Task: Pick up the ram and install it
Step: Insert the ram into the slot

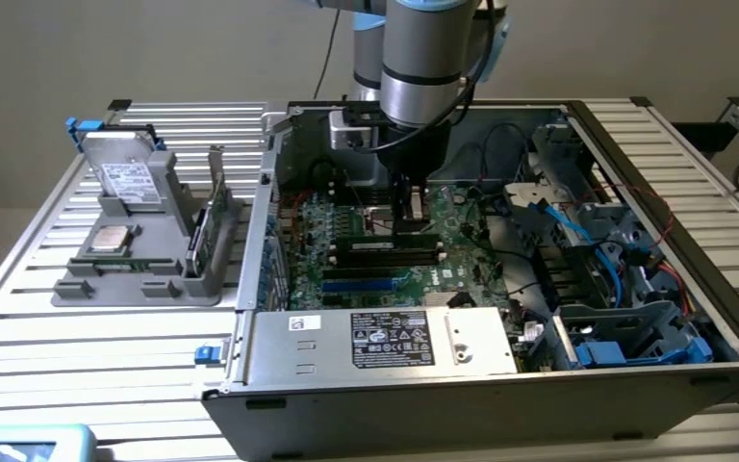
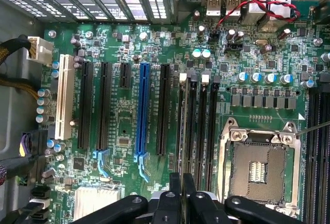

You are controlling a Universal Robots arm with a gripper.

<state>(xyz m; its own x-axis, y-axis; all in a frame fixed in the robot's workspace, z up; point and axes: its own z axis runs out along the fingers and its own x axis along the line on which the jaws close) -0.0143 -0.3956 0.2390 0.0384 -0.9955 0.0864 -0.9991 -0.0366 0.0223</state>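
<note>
— While the arm reaches into the open computer case, what lies under the end effector?
— The motherboard, directly below. Its fingers are clenched on the ram, edge-on at their tips, just over the black memory slots.

We look down on the motherboard. Our gripper hangs over one end of four narrow black slots, which lie between a blue slot and the CPU socket (metal-framed). A white slot lies well apart.
</note>
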